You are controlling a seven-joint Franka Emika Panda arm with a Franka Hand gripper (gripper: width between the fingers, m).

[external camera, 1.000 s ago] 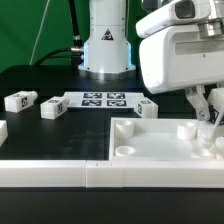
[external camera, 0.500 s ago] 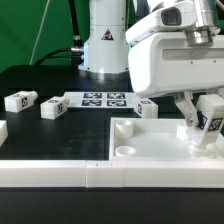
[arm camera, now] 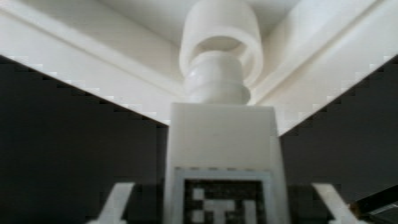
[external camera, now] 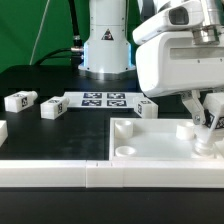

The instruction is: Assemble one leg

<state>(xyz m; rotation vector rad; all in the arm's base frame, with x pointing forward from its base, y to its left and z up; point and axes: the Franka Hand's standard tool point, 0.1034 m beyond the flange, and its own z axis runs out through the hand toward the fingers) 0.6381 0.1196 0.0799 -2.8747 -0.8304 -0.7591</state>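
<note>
Black table (external camera: 40,140), white panel (external camera: 150,142): gripper (external camera: 207,122) half-closed on the leg (arm camera: 222,140), apparently midway through seating it at a corner

The tagged leg (arm camera: 222,140) sits between the fingers (arm camera: 118,205) — round tip toward the white panel (arm camera: 98,40).

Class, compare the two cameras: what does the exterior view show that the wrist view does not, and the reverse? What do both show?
Only the exterior view: the marker board, the robot base behind it, and a loose post lying beside the board. Only the wrist view: both fingers flanking the tagged face of the held part, seen close along its length. Both: the gripper shut on the leg over the white panel.
</note>
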